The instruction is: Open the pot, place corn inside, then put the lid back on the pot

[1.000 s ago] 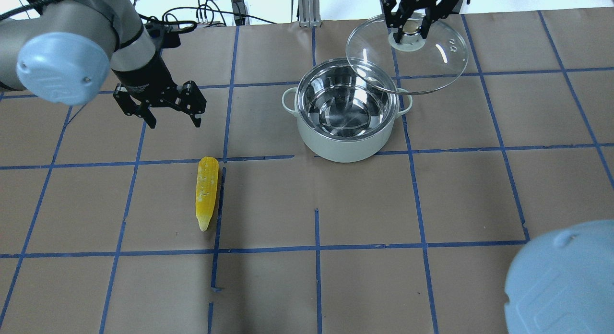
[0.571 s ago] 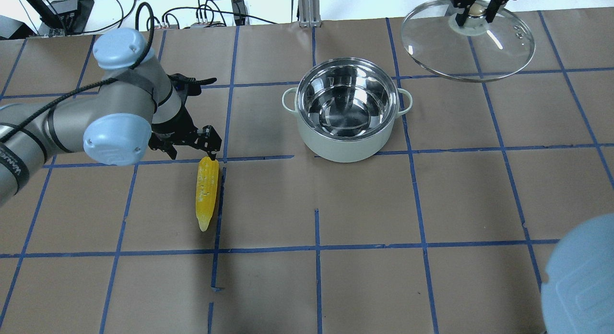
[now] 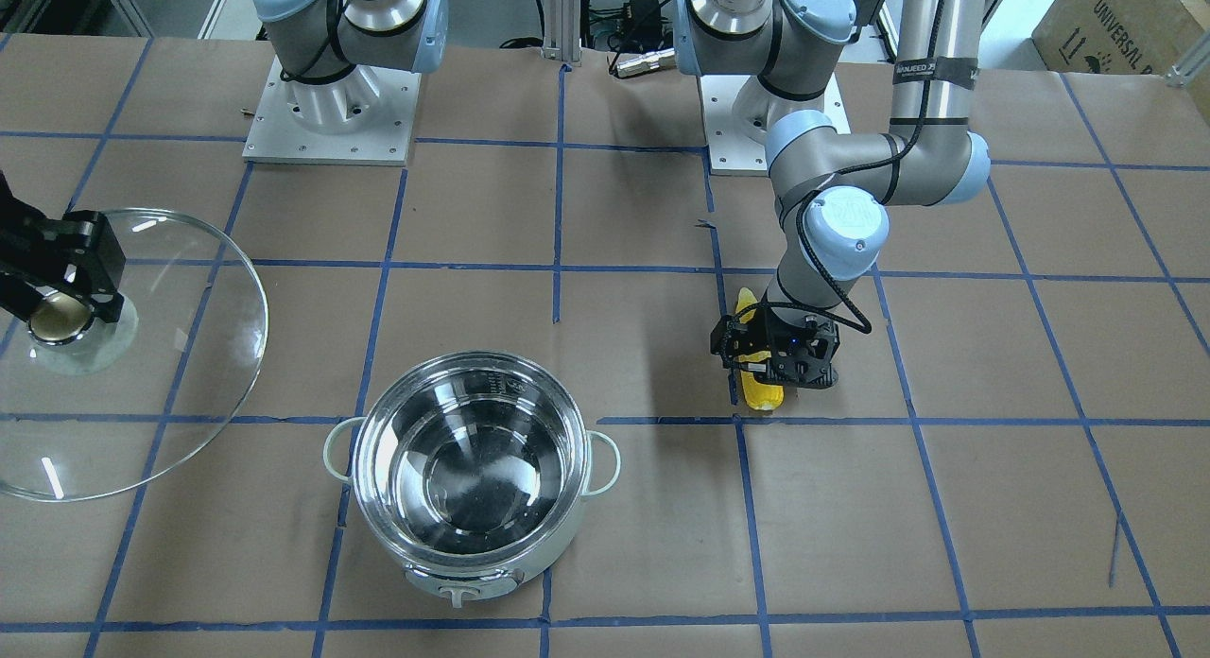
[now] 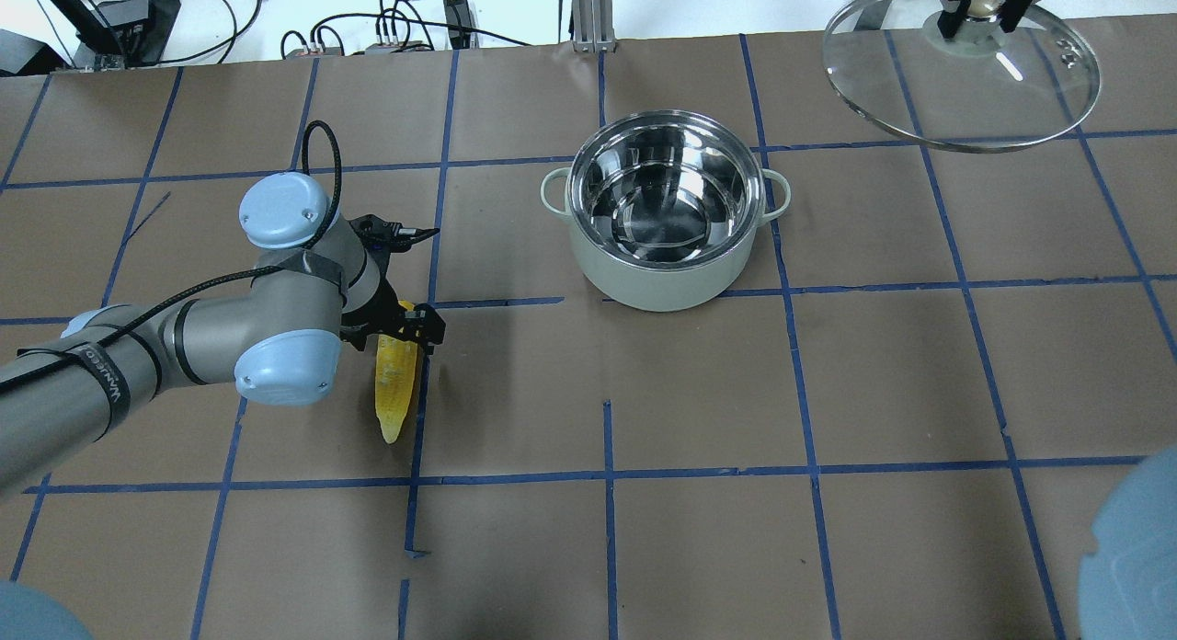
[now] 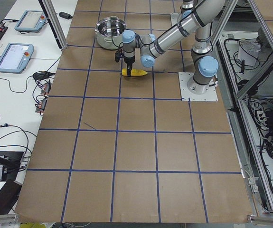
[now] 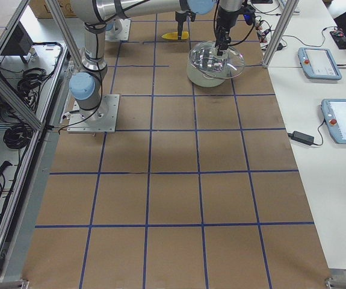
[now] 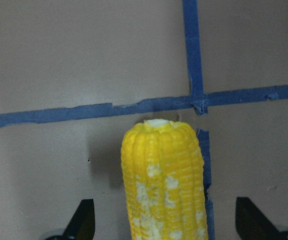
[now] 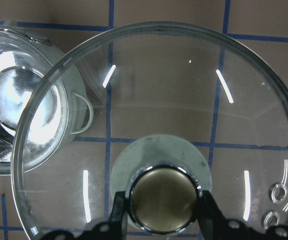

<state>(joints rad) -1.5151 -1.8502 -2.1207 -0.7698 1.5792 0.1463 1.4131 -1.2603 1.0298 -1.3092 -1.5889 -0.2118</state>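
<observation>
**Left gripper astride the corn; pot open; lid held off to the right.**

Well left of the round pale grey-white pot and a little nearer the robot, the yellow tapered corn cob lies flat on the brown paper table. The left gripper is down over its blunt end, jaws spread with a gap each side and nothing gripped. The cob looks stiff, light and bumpy, so a pinch across the thick half should hold better than one on the taper. I see nothing standing between cob and pot, though the pot's rim and near loop handle must be cleared. Right of and beyond the pot, the right gripper is clenched on the knob of the clear glass domed lid. The lid is fragile, and it sits well apart from the rim.
</observation>
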